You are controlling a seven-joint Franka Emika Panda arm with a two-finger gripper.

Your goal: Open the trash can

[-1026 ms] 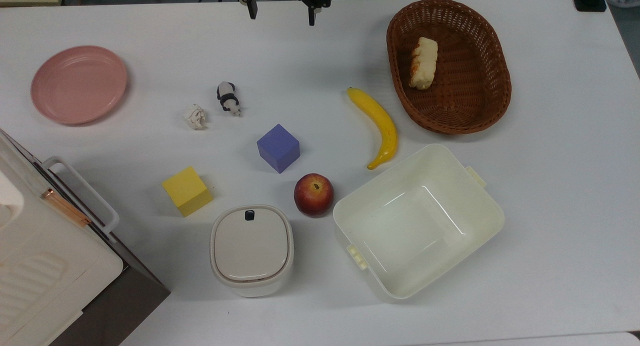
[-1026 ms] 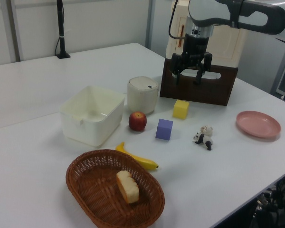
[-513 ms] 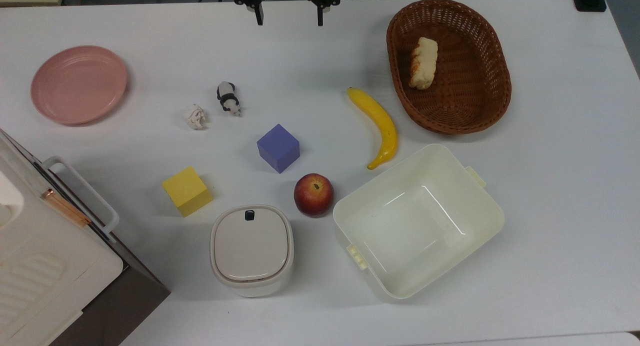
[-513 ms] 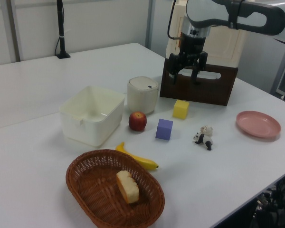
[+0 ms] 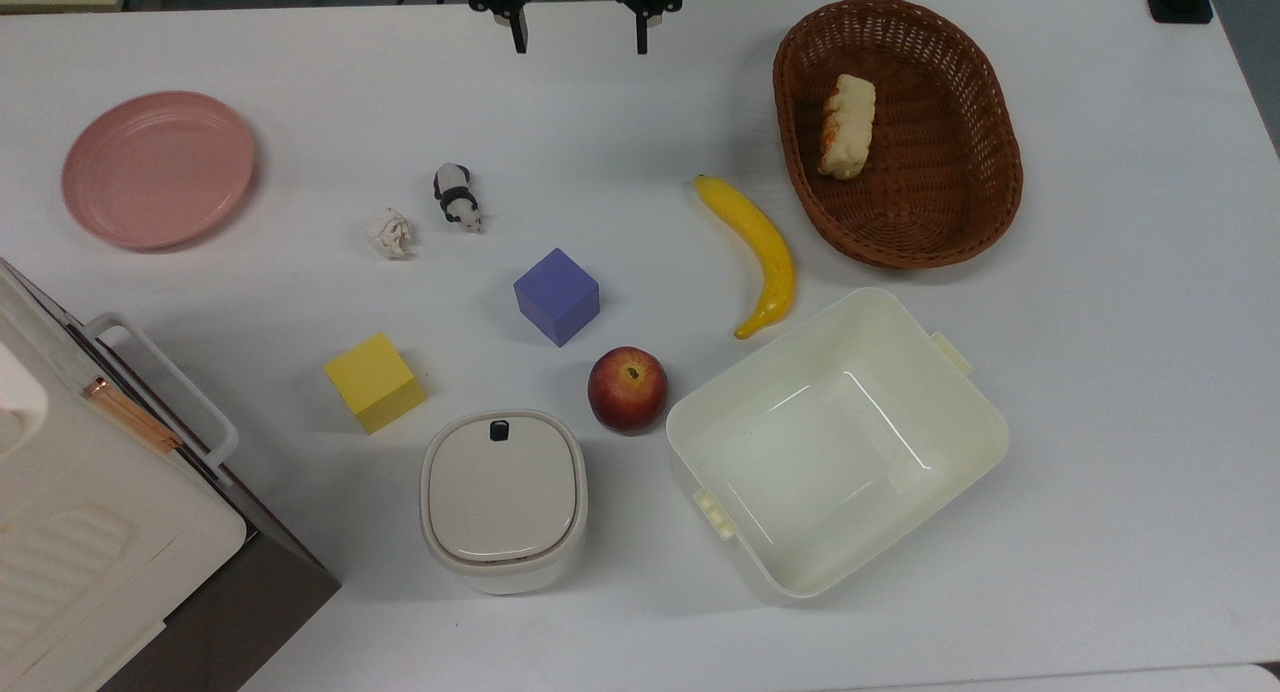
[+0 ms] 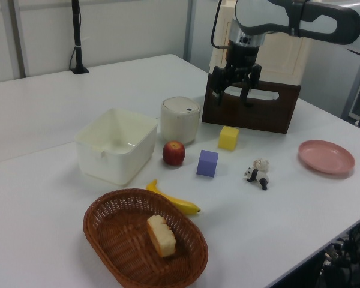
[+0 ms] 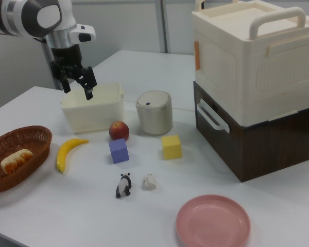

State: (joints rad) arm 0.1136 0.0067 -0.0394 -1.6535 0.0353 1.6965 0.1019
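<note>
**Lid down, gripper high at the far edge**

Read across the top view, left to right. Pink plate (image 5: 158, 169) near the tabletop's (image 5: 1120, 372) left edge; below it the big white box (image 5: 90, 532) fills the lower-left corner. Yellow cube (image 5: 375, 382), then the trash can (image 5: 503, 500) close to the bottom edge — lid (image 5: 500, 490) shut and flat. The can is rounded-square, no clear long axis; its dark button (image 5: 498, 430) sits on the side facing the top edge, toward the arm. Purple cube (image 5: 556, 296) and apple (image 5: 627, 389) just right of it, apple apart from the can. Banana (image 5: 755, 252), cream tub (image 5: 836, 440), basket (image 5: 897, 132) further right.

Gripper (image 5: 578, 32) at the top edge, midway along — fingers spread wide, nothing between them, well apart from the can.
</note>
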